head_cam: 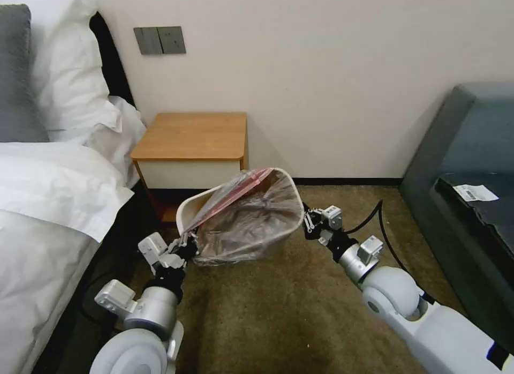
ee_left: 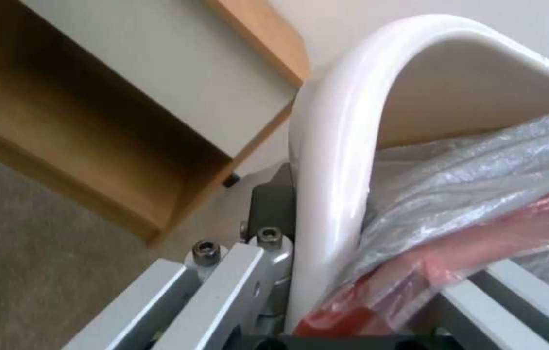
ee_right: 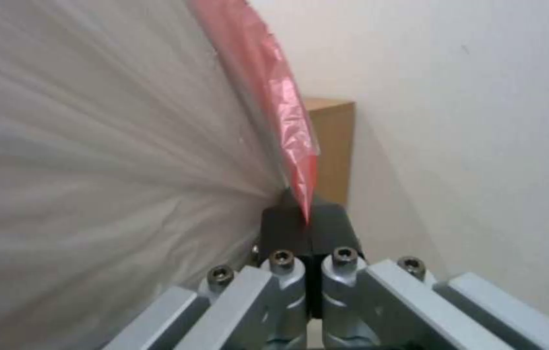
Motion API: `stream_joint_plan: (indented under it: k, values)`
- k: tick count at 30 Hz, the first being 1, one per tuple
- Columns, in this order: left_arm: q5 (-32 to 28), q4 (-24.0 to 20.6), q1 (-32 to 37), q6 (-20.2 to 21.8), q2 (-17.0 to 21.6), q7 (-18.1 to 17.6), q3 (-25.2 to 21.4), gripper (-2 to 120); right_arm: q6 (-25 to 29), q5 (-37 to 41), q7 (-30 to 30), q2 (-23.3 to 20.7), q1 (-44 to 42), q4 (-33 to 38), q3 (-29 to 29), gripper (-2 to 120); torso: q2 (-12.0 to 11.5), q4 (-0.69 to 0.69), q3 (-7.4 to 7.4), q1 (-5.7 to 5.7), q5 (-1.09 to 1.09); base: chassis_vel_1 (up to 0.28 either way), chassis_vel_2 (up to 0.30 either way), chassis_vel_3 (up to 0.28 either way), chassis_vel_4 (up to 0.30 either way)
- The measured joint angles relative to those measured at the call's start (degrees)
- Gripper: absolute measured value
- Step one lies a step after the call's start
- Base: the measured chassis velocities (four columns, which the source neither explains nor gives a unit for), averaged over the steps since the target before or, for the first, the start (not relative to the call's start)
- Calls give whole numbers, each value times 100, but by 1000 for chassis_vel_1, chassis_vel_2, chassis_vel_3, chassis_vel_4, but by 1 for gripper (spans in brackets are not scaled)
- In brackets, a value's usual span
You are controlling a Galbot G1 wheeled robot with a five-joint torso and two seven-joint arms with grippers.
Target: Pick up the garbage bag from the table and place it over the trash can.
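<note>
From the head view, the trash can (head_cam: 203, 202) is held tilted above carpet before the wooden surface (head_cam: 193, 135), the garbage bag (head_cam: 249, 218) stretched across it. The left gripper (head_cam: 187, 244) and right gripper (head_cam: 306, 219) flank the can. Left wrist view: fingers (ee_left: 271, 204) apparently straddle the can's rim, pinching bag. Right wrist view: fingers (ee_right: 287, 226) closed on the bag's red edge

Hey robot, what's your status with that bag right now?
Left gripper straddling trash can rim. Right gripper shut on garbage bag. Bag stretched over can. Nothing blocking.
</note>
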Motion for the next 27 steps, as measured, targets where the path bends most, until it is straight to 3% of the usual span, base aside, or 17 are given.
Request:
stream_joint_plan:
  k: [14,27]
  values:
    - [318,-29,160,170,117,314,244,6,142,-170,7,184,240,-595,17,0,0,0,0,0,1,0,0,0,0]
    - [337,-219,292,296,154,375,461,7,244,-256,-13,355,478,-1204,-22,0,0,1,0,0,1,0,0,0,0]
